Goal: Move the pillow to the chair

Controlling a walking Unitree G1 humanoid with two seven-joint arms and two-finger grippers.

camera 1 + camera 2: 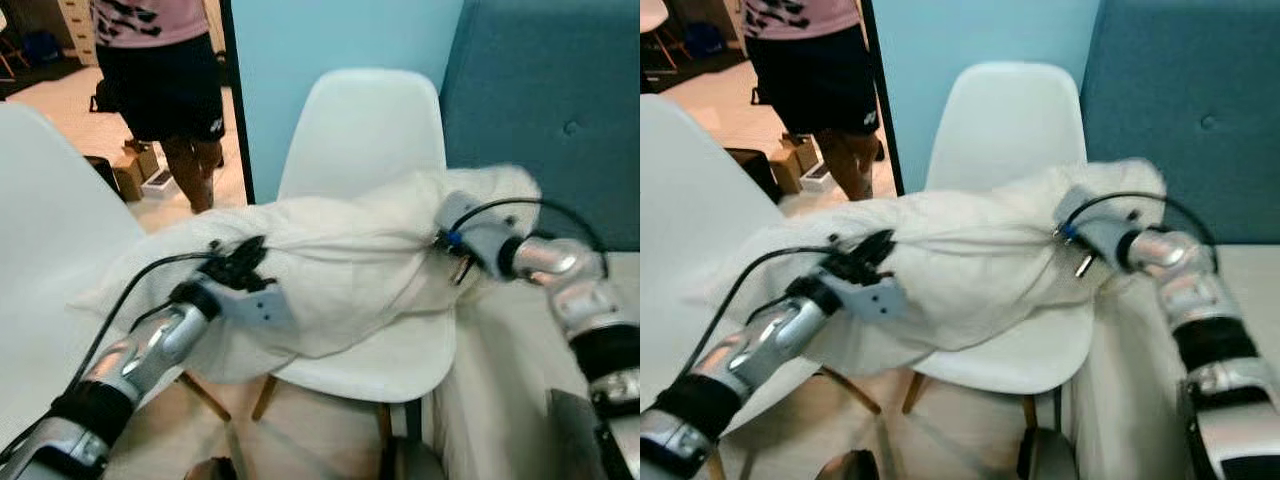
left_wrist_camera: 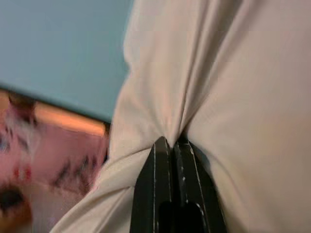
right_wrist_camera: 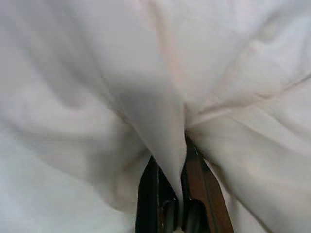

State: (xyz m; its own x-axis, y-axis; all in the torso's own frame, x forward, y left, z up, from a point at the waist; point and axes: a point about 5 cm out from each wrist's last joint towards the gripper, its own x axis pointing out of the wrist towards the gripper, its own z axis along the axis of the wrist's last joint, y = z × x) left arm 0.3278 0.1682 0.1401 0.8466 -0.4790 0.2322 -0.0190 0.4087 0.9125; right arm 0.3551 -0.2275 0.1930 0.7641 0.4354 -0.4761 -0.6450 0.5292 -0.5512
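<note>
Carry step: white pillow [image 1: 340, 270] hangs mid-frame over the white chair [image 1: 365, 140] seat — left tool [image 2: 171, 145] and right tool [image 3: 179, 160] each pinch its fabric. Next: lower onto seat, then release both.

A: What sort of place am I steering through here?

B: A lived-in home. I see white shell chairs [image 1: 365, 150] on wooden legs, a blue tufted upholstered panel [image 1: 560, 110], a pale blue wall [image 1: 300, 60], cardboard boxes [image 1: 135, 170] on the floor, and a person [image 1: 165, 70] in shorts standing in the room beyond.
</note>
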